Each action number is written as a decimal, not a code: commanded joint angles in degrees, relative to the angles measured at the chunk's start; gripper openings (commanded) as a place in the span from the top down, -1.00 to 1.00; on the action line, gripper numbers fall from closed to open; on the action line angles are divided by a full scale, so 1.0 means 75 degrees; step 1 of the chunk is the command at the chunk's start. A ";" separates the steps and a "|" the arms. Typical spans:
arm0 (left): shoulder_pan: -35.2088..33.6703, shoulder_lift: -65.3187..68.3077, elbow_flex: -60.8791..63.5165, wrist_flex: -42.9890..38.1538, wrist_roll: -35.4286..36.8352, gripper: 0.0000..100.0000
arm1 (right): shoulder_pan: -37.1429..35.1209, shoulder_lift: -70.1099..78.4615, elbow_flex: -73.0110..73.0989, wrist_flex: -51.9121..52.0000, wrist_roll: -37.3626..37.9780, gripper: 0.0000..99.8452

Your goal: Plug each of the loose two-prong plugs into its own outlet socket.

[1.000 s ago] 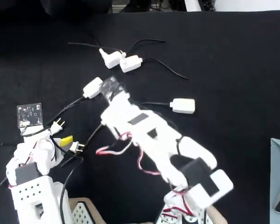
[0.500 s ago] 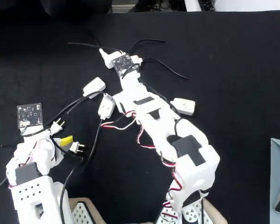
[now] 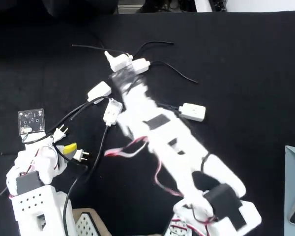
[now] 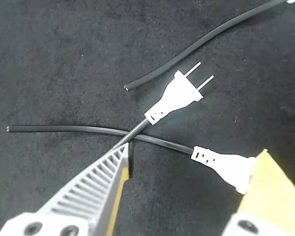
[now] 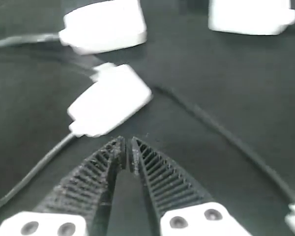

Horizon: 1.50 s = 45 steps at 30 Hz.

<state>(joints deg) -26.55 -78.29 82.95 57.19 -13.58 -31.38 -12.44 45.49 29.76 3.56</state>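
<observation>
Two white two-prong plugs lie loose on the black desk (image 3: pixel 246 59), toward eight o'clock in the high view: the first plug (image 3: pixel 62 131), and the second plug (image 3: pixel 80 155) near it at its five o'clock. Neither is seated in a socket. The left tool (image 4: pixel 191 154) hangs over them released, its grey finger (image 4: pixel 96 189) and yellow finger (image 4: pixel 268 189) spread wide. In the left wrist view the first plug (image 4: pixel 177 96) lies free ahead of the gap with both prongs bare. The second plug (image 4: pixel 221 164) reaches the yellow fingertip, though whether it touches is unclear, and the black cords (image 4: pixel 137 130) cross between the fingers. Five white sockets sit farther up the desk: a touching socket pair (image 3: pixel 119 62) near twelve o'clock, a third socket (image 3: pixel 99 91) at the pair's seven o'clock, a fourth socket (image 3: pixel 112 111) near the third at its five o'clock, and a fifth socket (image 3: pixel 192 111) well apart toward three o'clock. The right arm (image 3: pixel 177 147) stretches from six o'clock up toward eleven, and the right tool (image 3: pixel 123 78), blurred, sits just short of the socket pair. In the right wrist view the right tool (image 5: pixel 127 147) is clenched on nothing, its ribbed fingertips all but touching, with a near socket block (image 5: pixel 108 105) just ahead of them. A small square board (image 3: pixel 31 121) sits on the left arm at nine o'clock.
</observation>
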 commanded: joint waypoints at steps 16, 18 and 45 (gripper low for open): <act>-0.0018 -0.0059 -0.0170 0.0047 0.0094 0.25 | 0.0000 0.3358 -0.2022 -0.1254 -0.0199 0.98; -0.0018 -0.0059 -0.0170 0.0047 0.0094 0.25 | 0.0270 0.3722 -0.2479 -0.1254 -0.0223 0.98; 0.1108 0.0903 -0.1952 0.0492 -0.0738 0.24 | 0.1770 -0.2561 0.0217 0.1582 -0.0176 0.98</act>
<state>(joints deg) -23.91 -76.62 76.00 58.24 -15.78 -20.57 -19.74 45.93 32.22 2.24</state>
